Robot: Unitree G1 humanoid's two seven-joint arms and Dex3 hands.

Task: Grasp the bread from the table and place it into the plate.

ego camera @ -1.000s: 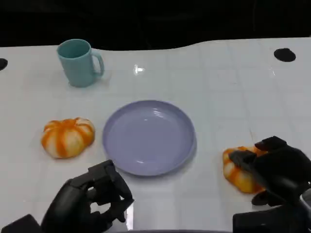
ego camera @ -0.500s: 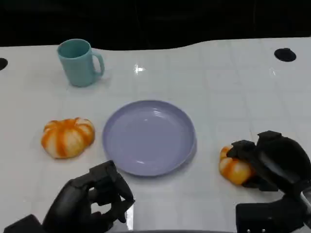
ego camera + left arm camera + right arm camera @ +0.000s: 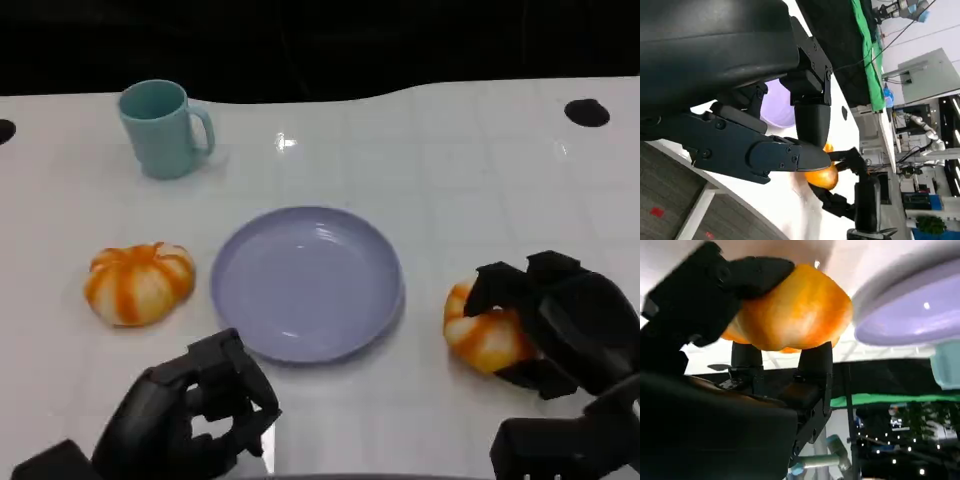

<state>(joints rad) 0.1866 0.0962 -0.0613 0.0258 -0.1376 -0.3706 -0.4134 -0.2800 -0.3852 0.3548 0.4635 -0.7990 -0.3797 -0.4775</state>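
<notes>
Right hand: gripping bread, near the table's right edge.
I log the grasp done; transfer to plate pending.

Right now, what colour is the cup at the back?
Teal, a blue-green; the mug shows best in the head view.

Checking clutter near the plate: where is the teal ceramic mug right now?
In the head view, the teal ceramic mug stands upright at the table's far left, beyond the lavender plate and the orange-striped bread roll.
</notes>
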